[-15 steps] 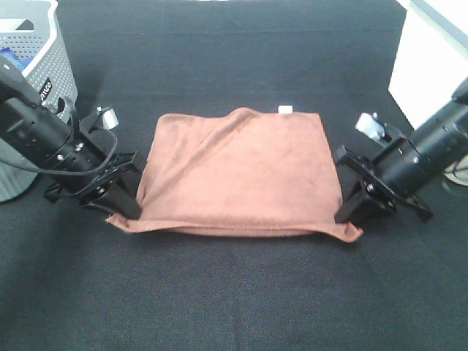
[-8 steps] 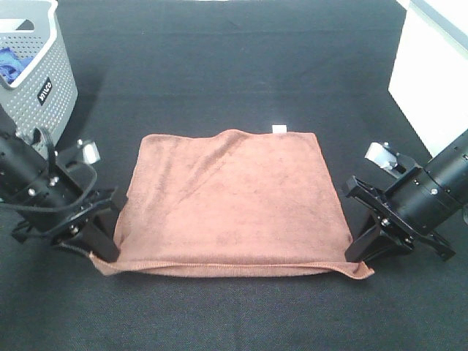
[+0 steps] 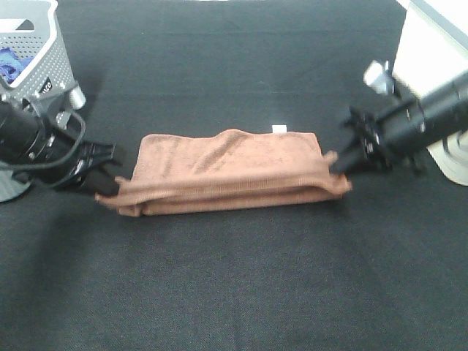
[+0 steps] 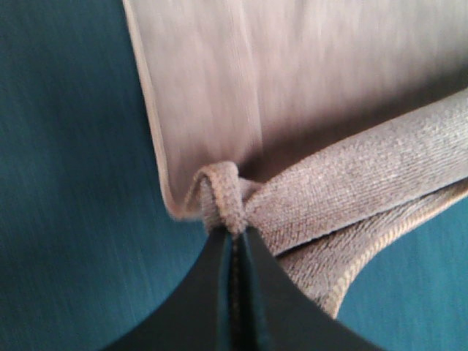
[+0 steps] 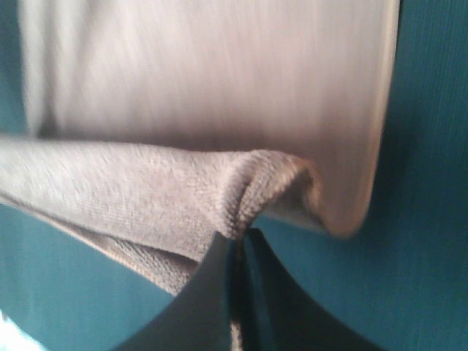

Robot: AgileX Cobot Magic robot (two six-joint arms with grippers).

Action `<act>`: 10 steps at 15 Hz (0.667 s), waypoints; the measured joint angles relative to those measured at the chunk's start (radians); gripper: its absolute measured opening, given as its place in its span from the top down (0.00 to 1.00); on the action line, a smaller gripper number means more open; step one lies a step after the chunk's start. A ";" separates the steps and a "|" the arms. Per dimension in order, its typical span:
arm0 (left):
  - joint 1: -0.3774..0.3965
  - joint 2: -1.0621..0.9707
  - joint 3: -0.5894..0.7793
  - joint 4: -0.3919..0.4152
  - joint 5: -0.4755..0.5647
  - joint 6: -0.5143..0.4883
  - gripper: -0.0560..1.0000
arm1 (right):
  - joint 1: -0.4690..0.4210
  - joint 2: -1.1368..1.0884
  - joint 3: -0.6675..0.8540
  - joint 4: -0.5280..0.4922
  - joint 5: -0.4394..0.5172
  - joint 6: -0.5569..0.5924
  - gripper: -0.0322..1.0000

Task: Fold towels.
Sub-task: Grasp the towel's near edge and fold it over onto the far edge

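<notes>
Reddish-brown towel [image 3: 227,164], half folded on the black table [image 3: 234,292].
Your left gripper [image 3: 111,187] and right gripper [image 3: 338,165], both clamped on its near corners, have swept that edge back over the cloth (flat a moment ago); land it on the far edge.

Black arms [image 3: 29,139], tapered black claws [image 4: 234,235]

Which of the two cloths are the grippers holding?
The reddish-brown towel on the table, pinched at its ends by left gripper and right gripper; the blue cloth lies in the grey basket.
</notes>
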 joint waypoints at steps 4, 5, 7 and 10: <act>0.000 0.009 -0.143 -0.004 -0.076 0.035 0.94 | 0.000 0.107 -0.234 0.003 0.002 -0.006 0.97; 0.000 0.029 -0.180 -0.004 -0.090 0.040 0.94 | 0.001 0.138 -0.281 0.002 0.003 -0.006 0.97; 0.000 0.137 -0.273 -0.003 -0.101 0.044 0.94 | 0.021 0.235 -0.403 -0.006 0.003 -0.006 0.97; 0.000 0.219 -0.340 0.000 -0.103 0.046 0.94 | 0.033 0.307 -0.468 -0.027 -0.006 0.013 0.97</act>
